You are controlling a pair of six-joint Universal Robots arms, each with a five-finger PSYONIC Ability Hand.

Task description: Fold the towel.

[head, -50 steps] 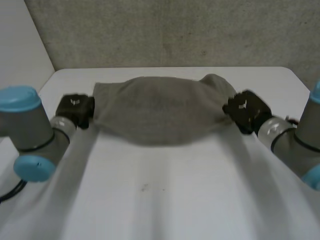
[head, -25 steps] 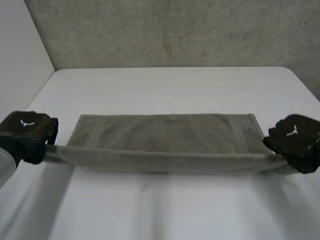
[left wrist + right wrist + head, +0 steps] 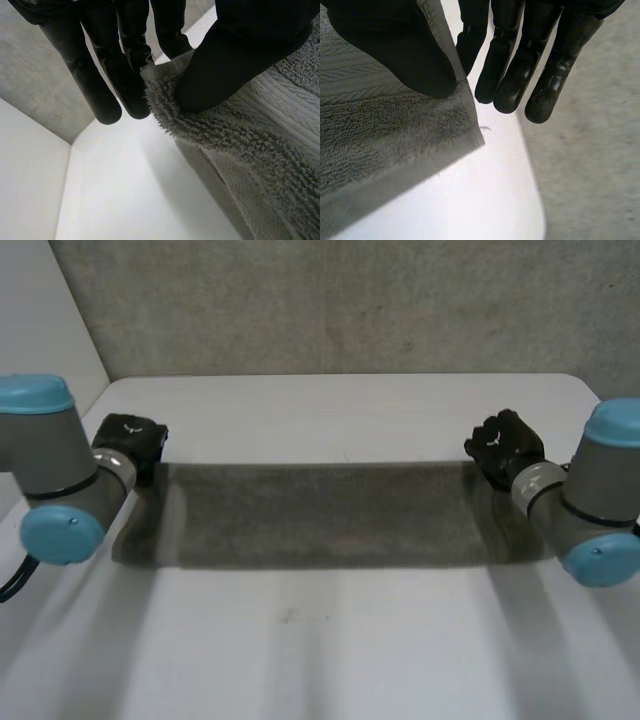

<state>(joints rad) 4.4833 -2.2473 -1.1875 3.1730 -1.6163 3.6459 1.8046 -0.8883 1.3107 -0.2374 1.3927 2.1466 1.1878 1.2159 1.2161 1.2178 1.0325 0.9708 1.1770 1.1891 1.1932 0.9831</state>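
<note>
Mid-fold, it seems: left hand (image 3: 130, 443) pinches the towel (image 3: 320, 515) at its 9 o'clock end, right hand (image 3: 505, 447) at 3 o'clock; next, lay it squarely on the bench (image 3: 330, 650).

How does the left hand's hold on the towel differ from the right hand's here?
The left hand pinches the towel at its left end, the right hand at its right end. The left hand's thumb presses fluffy pile near a corner; the right hand's thumb lies where a ribbed band meets the pile, by the edge. Shared: each thumb clamps cloth against straight fingers, the towel spread between them.
</note>
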